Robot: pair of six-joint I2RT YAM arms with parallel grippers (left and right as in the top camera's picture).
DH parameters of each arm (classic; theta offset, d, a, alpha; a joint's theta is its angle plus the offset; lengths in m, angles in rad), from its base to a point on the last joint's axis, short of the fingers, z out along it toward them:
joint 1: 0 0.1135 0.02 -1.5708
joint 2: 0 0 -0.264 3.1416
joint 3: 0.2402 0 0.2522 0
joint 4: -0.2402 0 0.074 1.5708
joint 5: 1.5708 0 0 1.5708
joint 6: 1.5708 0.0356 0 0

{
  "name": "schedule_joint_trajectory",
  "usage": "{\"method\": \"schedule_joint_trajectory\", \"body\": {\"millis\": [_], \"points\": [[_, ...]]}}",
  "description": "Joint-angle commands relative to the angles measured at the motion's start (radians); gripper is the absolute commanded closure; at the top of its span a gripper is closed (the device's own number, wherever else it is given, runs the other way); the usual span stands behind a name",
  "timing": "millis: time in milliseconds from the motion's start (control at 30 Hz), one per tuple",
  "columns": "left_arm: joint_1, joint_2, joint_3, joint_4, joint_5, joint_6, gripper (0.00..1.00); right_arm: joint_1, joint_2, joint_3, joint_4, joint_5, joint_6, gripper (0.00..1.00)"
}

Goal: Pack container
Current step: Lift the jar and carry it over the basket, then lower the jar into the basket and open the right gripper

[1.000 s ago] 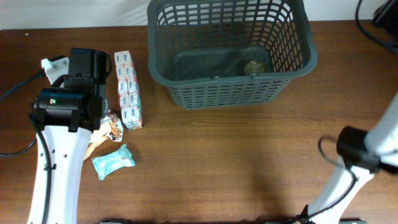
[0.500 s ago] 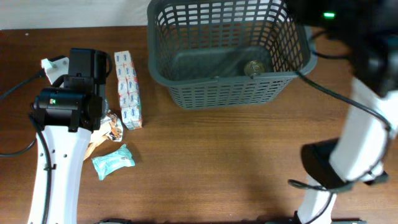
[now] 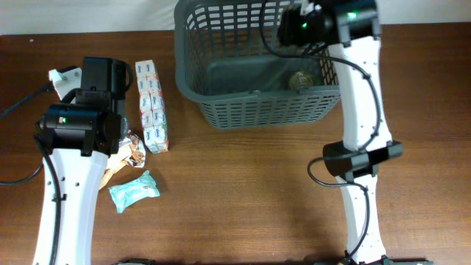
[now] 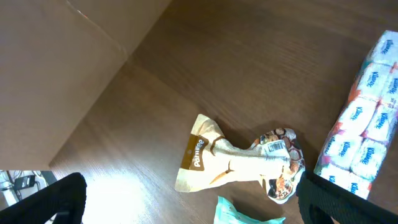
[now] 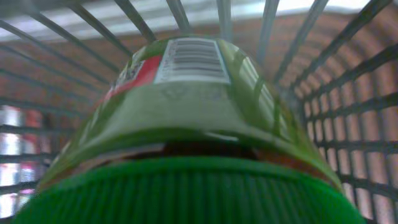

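Brown wood tabletop [image 3: 243, 191], fixed camera overhead. Basket [image 3: 265, 110] stands at the far edge, centre-right, upright. Contents seen from above: one round item [image 3: 300, 79] on the base near the right front corner; rest of the base is bare. Right claw [image 3: 294, 28] is over the basket's far right part. Its wrist view is filled by a green bottle [image 5: 186, 106], cap toward the lens, barcode label up, lattice wall [image 5: 348, 112] all round behind it. The fingers are out of frame, but with the bottle this close I judge the claw to be pinching it, not yet released. I cannot tell whether the bottle touches the base. Left of the basket, near its left wall but apart from it, lies a tissue pack [image 3: 152, 107]. Just beside that pack's near end is a snack pouch [image 3: 129, 151], and nearer the front edge a teal wipes pack [image 3: 135, 190]. Left claw [image 4: 186, 199] hangs above the pouch, fingers spread wide, nothing between them. Progress estimate: one item packed, a second being delivered, three left on the tabletop. That puts the task under half done. The left-side items are not yet gripped.
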Motion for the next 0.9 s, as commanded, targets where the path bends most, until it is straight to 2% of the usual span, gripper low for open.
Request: {"method": "schedule_joint_trajectory", "body": {"millis": [0, 500, 667, 700, 733, 800, 867], "points": [[0.007, 0.003, 0.003, 0.002, 0.010, 0.002, 0.00, 0.009, 0.023, -0.036, 0.003, 0.020, -0.009, 0.96], [0.007, 0.003, 0.003, 0.002, 0.010, 0.002, 0.00, -0.004, 0.031, -0.394, 0.109, 0.054, -0.008, 0.96], [0.007, 0.003, 0.003, 0.002, 0.010, 0.002, 0.00, -0.011, 0.031, -0.459, 0.119, 0.054, -0.008, 0.95], [0.007, 0.003, 0.003, 0.002, 0.010, 0.002, 0.00, -0.012, 0.031, -0.462, 0.119, 0.054, -0.008, 0.89], [0.007, 0.003, 0.003, 0.002, 0.010, 0.002, 0.00, -0.014, 0.031, -0.462, 0.120, 0.054, -0.008, 0.77], [0.007, 0.003, 0.003, 0.002, 0.010, 0.002, 0.00, -0.017, 0.031, -0.462, 0.123, 0.054, -0.008, 0.60], [0.007, 0.003, 0.003, 0.002, 0.010, 0.002, 0.00, -0.022, 0.031, -0.462, 0.123, 0.054, -0.008, 0.52]]}}
